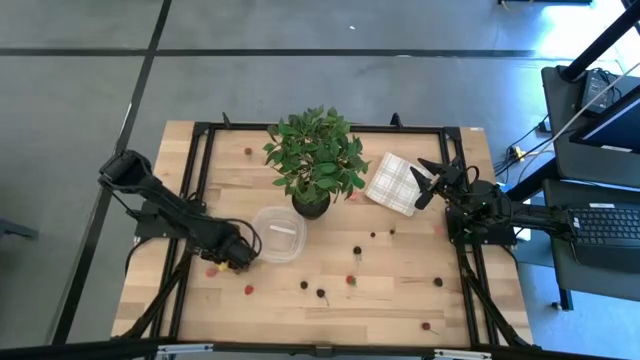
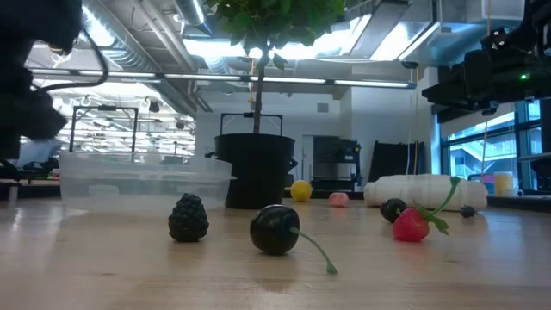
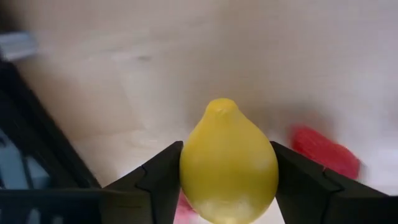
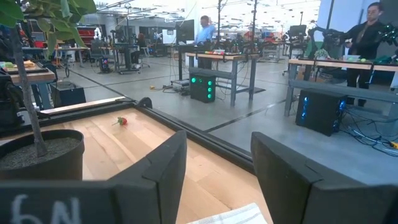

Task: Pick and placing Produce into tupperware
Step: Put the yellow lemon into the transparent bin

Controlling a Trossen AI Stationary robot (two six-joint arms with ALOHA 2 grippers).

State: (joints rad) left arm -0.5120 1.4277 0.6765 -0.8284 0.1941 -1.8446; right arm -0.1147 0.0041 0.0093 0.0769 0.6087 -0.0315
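Your left tool (image 3: pixel 227 180) has the little yellow lemon (image 3: pixel 228 163) pinched between its fingers, lower left of the overhead frame, just beside the tupperware (image 1: pixel 279 234). Lift clear of the rim before you release (it's shallow). Right tool (image 1: pixel 432 182) waits partly open at the checked cloth (image 1: pixel 393 183). Berries lie scattered across the wooden bench (image 1: pixel 400 300); a busy workshop lies behind.
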